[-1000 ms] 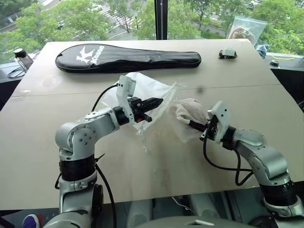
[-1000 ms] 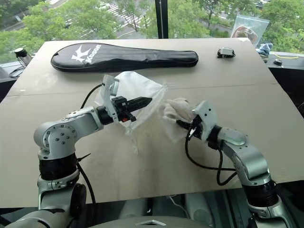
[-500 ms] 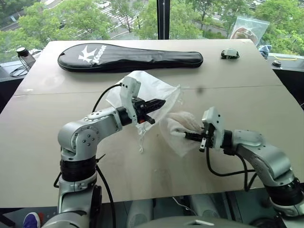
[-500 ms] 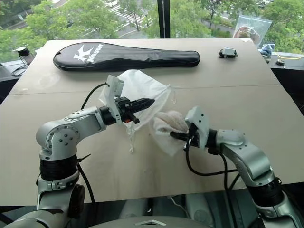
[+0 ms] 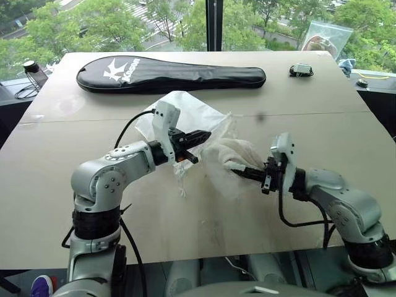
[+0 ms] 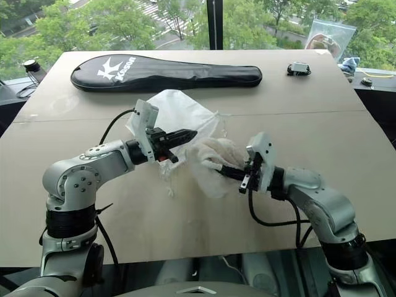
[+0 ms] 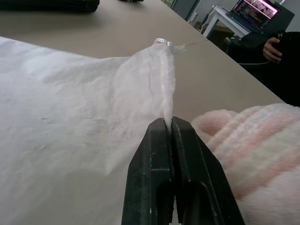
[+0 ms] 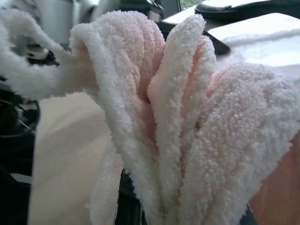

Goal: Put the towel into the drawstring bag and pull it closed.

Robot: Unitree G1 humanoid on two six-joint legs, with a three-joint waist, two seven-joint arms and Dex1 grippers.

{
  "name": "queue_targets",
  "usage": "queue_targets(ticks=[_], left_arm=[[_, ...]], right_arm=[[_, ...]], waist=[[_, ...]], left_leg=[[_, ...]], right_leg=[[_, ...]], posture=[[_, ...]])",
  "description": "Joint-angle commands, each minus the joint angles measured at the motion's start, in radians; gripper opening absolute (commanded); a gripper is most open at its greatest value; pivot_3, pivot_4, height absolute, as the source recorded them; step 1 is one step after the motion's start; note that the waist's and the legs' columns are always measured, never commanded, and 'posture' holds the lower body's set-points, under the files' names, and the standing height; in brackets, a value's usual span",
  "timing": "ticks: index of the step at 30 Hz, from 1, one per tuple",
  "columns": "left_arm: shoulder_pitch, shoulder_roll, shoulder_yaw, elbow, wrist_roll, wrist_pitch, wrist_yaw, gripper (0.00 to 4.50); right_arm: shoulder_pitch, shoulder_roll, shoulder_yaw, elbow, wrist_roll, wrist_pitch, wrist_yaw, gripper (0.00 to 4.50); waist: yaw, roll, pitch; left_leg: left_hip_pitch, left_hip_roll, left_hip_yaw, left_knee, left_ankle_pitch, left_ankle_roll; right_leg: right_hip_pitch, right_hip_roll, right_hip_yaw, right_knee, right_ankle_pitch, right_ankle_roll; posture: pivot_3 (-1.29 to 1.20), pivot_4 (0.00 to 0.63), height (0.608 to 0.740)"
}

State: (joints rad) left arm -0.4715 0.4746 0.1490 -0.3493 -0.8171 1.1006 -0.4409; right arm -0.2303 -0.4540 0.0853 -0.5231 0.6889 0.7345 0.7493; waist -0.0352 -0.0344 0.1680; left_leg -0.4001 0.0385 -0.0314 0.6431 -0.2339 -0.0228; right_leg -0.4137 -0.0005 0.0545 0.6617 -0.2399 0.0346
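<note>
- Pinching the drawstring bag [image 5: 189, 117] by its mouth hem, the left gripper [image 5: 204, 134] has both fingers pressed together on the fabric, lifting that edge above the table [image 5: 74, 185].
- The right gripper [image 5: 238, 169] clamps the bunched towel [image 5: 232, 151], held just beside the bag's mouth.
- A black racket cover [image 5: 170, 72] lies well behind.

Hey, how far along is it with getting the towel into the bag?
Done: the left gripper has pinched the drawstring bag's rim, and the right gripper has the towel bunched in its jaws. In hand: bringing the towel to the bag's mouth. Left: pushing it inside and pulling the cords closed.
</note>
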Motion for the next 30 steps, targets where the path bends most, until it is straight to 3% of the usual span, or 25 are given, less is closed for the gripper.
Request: queue_targets(ticks=[1, 5, 13, 21, 26, 30], left_arm=[[-0.007, 0.005, 0.012, -0.040, -0.013, -0.024, -0.008, 0.00], [-0.012, 0.001, 0.016, -0.040, -0.018, -0.027, -0.008, 0.00], [-0.006, -0.002, 0.015, -0.054, -0.035, -0.029, -0.006, 0.00], [0.008, -0.012, 0.006, -0.067, -0.027, -0.032, 0.008, 0.00], [0.012, -0.012, -0.014, -0.071, -0.020, -0.037, 0.001, 0.00], [0.001, -0.016, -0.021, -0.067, -0.024, -0.037, -0.002, 0.00]], right_arm=[[0.004, -0.014, -0.031, -0.063, 0.064, -0.009, 0.028, 0.04], [-0.032, -0.010, 0.044, 0.011, -0.060, -0.055, -0.016, 0.04], [-0.151, 0.116, 0.157, 0.305, -0.311, -0.185, -0.139, 0.04], [-0.224, 0.204, 0.207, 0.373, -0.395, -0.205, -0.156, 0.04], [-0.267, 0.283, 0.172, 0.405, -0.358, -0.247, -0.134, 0.04], [-0.280, 0.393, 0.049, 0.449, -0.194, -0.196, -0.125, 0.04]], waist=[[-0.001, 0.000, 0.000], [-0.005, 0.000, 0.000], [-0.005, 0.001, 0.000], [-0.003, 0.001, 0.001], [-0.005, 0.001, 0.001], [-0.005, 0.001, 0.001]], left_leg=[[0.000, 0.000, 0.000, 0.000, 0.000, 0.000], [0.001, 0.000, 0.000, 0.000, 0.000, 0.000], [0.000, 0.000, 0.000, 0.000, 0.000, 0.000], [0.000, 0.000, 0.000, 0.000, 0.000, 0.000], [0.000, 0.000, 0.000, 0.000, 0.000, 0.000], [0.000, 0.000, -0.001, 0.000, 0.000, 0.000]], right_leg=[[0.000, 0.000, 0.000, 0.000, 0.000, 0.000], [0.000, 0.000, 0.000, 0.001, 0.000, 0.000], [0.000, 0.000, 0.000, 0.000, 0.001, -0.001], [0.000, 0.000, 0.000, 0.000, 0.002, -0.003], [0.000, 0.000, 0.000, 0.001, 0.002, -0.003], [0.000, 0.000, -0.001, 0.001, 0.002, -0.003]], posture=[[0.00, 0.150, 0.740], [0.00, 0.150, 0.740], [0.00, 0.150, 0.740], [0.00, 0.150, 0.740], [0.00, 0.150, 0.740], [0.00, 0.150, 0.740]])
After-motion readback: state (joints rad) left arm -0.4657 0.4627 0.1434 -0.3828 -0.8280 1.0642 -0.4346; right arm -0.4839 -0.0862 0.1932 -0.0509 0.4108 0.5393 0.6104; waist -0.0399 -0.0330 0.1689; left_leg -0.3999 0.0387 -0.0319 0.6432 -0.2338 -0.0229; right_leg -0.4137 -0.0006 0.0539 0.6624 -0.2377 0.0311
